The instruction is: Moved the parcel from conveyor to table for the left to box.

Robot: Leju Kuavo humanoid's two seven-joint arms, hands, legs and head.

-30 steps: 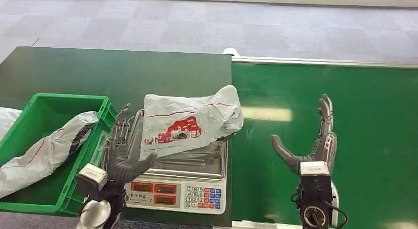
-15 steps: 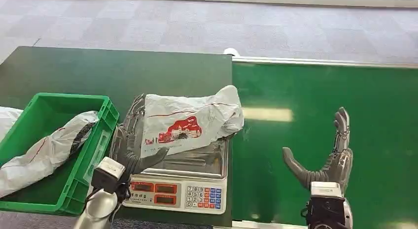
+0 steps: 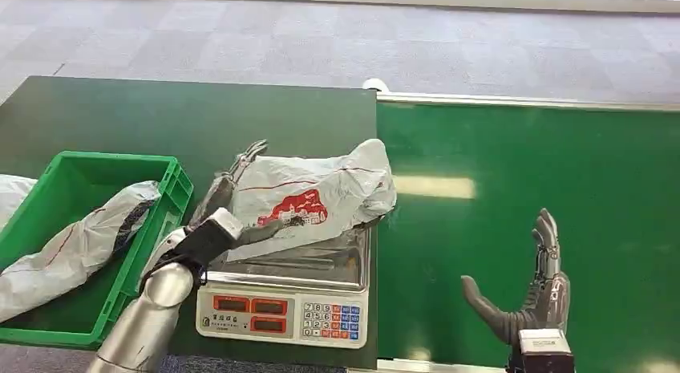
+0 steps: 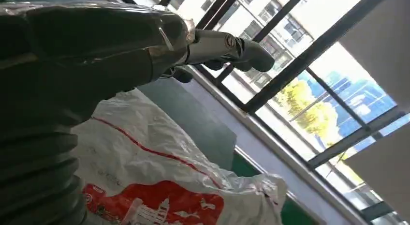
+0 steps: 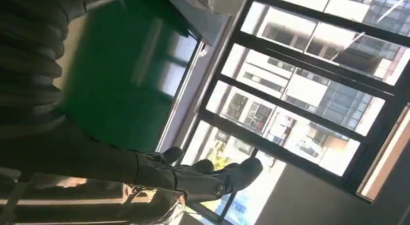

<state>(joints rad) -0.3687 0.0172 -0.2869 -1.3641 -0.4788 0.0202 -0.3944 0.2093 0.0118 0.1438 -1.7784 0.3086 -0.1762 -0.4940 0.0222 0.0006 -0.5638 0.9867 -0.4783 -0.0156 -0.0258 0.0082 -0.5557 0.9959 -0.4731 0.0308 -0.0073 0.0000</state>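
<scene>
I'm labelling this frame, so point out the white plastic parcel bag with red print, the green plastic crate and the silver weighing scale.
White plastic parcel bag (image 3: 309, 198), head view, red print.
Green plastic crate (image 3: 112, 158), head view, far rim.
Silver weighing scale (image 3: 282, 309), head view, front panel.

The head view is evenly and brightly lit, with sharp focus throughout. A pale rectangular reflection lies on the conveyor belt (image 3: 513, 188), right of the parcel (image 3: 309, 198). The scale (image 3: 290, 297) pan shows soft specular glare. Shadows are faint and diffuse. Both wrist views are strongly backlit by windows (image 5: 309, 84): panes are overexposed, and the near hand covers are underexposed and slightly soft. The fingers (image 4: 232, 46) carry bright highlights.
</scene>
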